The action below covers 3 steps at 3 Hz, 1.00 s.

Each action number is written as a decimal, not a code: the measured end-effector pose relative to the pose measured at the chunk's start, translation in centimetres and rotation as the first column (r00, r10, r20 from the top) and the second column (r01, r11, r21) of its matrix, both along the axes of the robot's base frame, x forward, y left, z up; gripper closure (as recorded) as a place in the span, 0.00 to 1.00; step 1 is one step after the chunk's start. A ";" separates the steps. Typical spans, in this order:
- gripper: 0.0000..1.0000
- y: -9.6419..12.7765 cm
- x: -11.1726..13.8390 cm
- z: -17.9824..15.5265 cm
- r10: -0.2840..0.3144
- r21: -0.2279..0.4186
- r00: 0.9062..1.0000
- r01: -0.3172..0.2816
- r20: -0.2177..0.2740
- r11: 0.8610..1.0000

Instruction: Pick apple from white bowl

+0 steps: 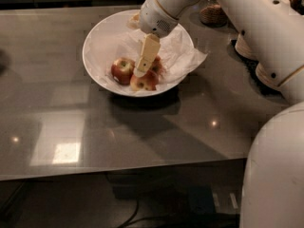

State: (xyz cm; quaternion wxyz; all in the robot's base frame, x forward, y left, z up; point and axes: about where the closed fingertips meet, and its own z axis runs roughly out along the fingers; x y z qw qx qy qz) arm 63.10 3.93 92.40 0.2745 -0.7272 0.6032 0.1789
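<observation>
Tool low inside white bowl, open; apple just beside it, toward the bowl's camera-left rim.

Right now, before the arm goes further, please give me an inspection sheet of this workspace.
Surface: grey glossy table with light reflections; no spill seen.
Job's things: white bowl lined with crumpled paper; dark red apple at the left inside it, two other apples close beside.
Clutter: stacked plates at the right, mostly hidden by the arm; a brown basket-like thing at the back.
Gripper: gripper down inside the bowl, tip just right of the dark red apple; contact cannot be told.
Cables: dark cables below the table edge.
Surroundings: dark; nothing seen.
</observation>
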 end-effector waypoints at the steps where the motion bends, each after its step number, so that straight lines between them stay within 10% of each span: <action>1: 0.19 1.5 0.8 -0.5 0.022 0.011 1.000 -0.022 0.008 1.000; 3: 0.33 1.7 0.3 -1.0 0.000 -0.015 0.999 0.000 0.039 1.000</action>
